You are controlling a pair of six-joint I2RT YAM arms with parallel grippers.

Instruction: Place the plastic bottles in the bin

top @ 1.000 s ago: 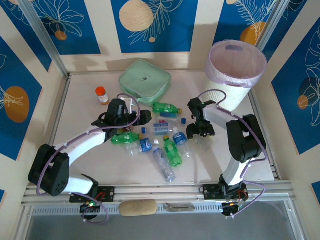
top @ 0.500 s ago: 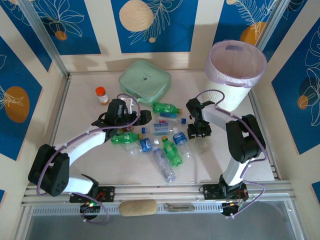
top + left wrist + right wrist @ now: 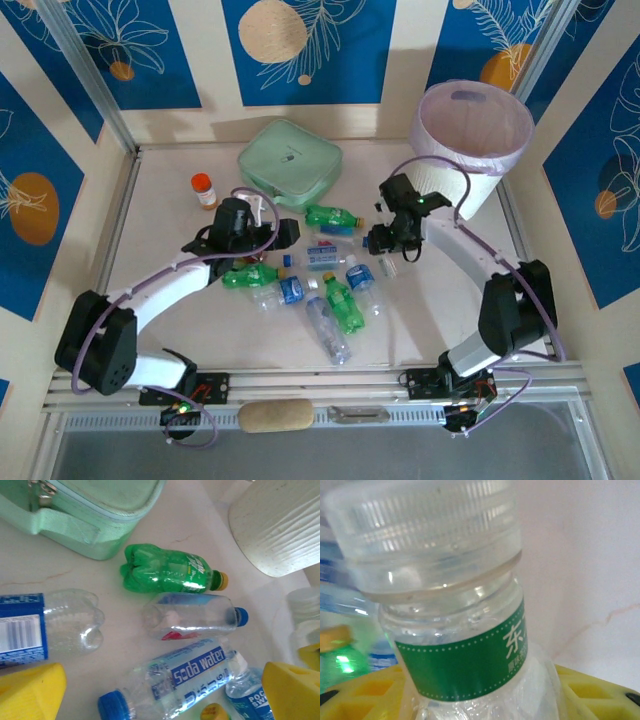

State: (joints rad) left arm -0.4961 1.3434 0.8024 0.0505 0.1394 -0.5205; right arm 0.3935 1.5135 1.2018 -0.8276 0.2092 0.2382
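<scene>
Right wrist view: clear bottle (image 3: 460, 645) is cut off below its green label, and the right fingers (image 3: 592, 692) are only partly in frame. They're clamped on it, one pad each side, below the neck. From above it's a small blur just left of the bin (image 3: 480, 160). Left fingers (image 3: 30, 690) are spread wide, holding nothing, over loose bottles (image 3: 180, 677) on the counter (image 3: 180, 290).

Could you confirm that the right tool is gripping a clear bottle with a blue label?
Not quite: the label is green, not blue, as the right wrist view shows. The right tool is indeed gripping a clear bottle.
</scene>
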